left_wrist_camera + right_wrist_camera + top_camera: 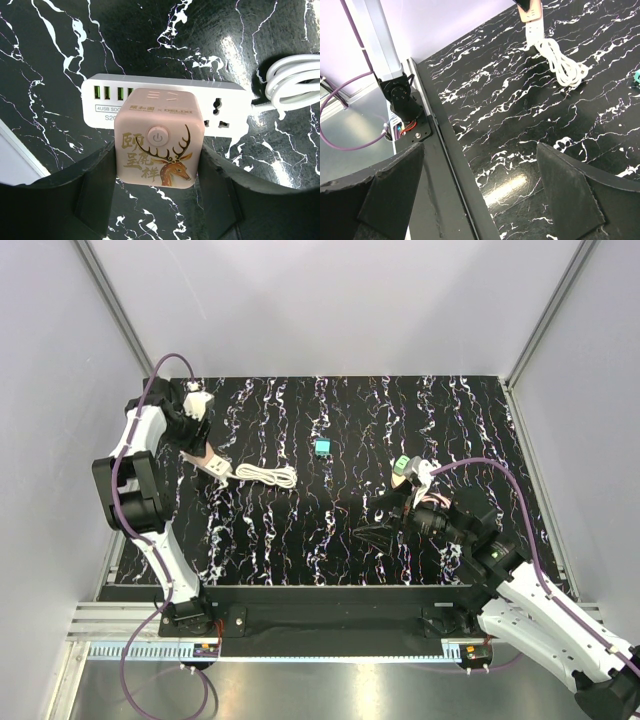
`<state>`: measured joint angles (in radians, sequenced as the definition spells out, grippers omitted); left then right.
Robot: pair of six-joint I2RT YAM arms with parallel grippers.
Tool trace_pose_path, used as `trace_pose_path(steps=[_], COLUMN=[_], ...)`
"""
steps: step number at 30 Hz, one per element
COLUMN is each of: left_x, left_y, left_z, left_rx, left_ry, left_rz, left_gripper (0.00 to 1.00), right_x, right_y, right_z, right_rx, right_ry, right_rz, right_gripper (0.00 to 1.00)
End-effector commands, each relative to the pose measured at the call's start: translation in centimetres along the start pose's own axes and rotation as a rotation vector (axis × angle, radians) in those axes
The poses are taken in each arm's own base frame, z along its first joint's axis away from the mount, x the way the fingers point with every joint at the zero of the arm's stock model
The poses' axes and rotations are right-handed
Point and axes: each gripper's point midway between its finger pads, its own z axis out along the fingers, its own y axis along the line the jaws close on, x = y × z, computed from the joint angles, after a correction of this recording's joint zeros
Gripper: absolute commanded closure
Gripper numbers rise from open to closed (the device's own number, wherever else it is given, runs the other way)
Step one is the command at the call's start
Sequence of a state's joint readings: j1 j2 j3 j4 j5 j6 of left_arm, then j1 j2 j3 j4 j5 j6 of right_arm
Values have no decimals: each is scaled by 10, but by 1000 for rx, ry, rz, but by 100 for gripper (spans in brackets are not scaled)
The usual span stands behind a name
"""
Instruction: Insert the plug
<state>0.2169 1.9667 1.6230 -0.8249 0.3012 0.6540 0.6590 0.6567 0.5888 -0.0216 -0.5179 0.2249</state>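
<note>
A pink cube plug (157, 140) with a deer print and a power button sits against the white power strip (225, 107), near its universal sockets. My left gripper (157, 152) is shut on the plug's sides, fingers (100, 170) flanking it. In the top view the plug (203, 452) and strip (218, 470) lie at the far left of the mat, under the left gripper (190, 430). My right gripper (378, 520) is open and empty, high over the mat's right half. It also shows in the right wrist view (480, 195), with the strip (533, 27) far off.
The strip's white cable (268, 476) lies coiled to its right and shows in the wrist views (292, 82) (562, 65). A small teal block (322, 447) sits mid-mat. Aluminium frame posts and the black front rail (455, 175) bound the mat.
</note>
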Motion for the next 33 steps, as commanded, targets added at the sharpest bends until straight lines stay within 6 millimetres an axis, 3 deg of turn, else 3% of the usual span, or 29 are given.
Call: trace_pose_path(steps=[1, 6, 19, 23, 26, 33], left_x=[48, 66, 86, 84, 77, 56], left_y=[-9, -18, -20, -25, -29, -25], left_z=[46, 57, 50, 50, 48, 35], left_rx=[51, 70, 17, 44, 60, 35], left_ry=[145, 196, 239, 218, 186, 124], left_rz=[-34, -10, 18, 17, -4, -34], left_gripper=[100, 100, 100, 100, 78, 53], right_x=[-8, -7, -9, -9, -10, -13], right_y=[6, 5, 5, 6, 7, 7], right_z=[2, 3, 3, 2, 2, 0], right_rx=[-33, -32, -30, -33, -35, -26], right_ry=[-31, -28, -32, -33, -34, -47], right_rz=[-19, -19, -21, -22, -23, -36], right_gripper=[0, 0, 0, 0, 0, 0])
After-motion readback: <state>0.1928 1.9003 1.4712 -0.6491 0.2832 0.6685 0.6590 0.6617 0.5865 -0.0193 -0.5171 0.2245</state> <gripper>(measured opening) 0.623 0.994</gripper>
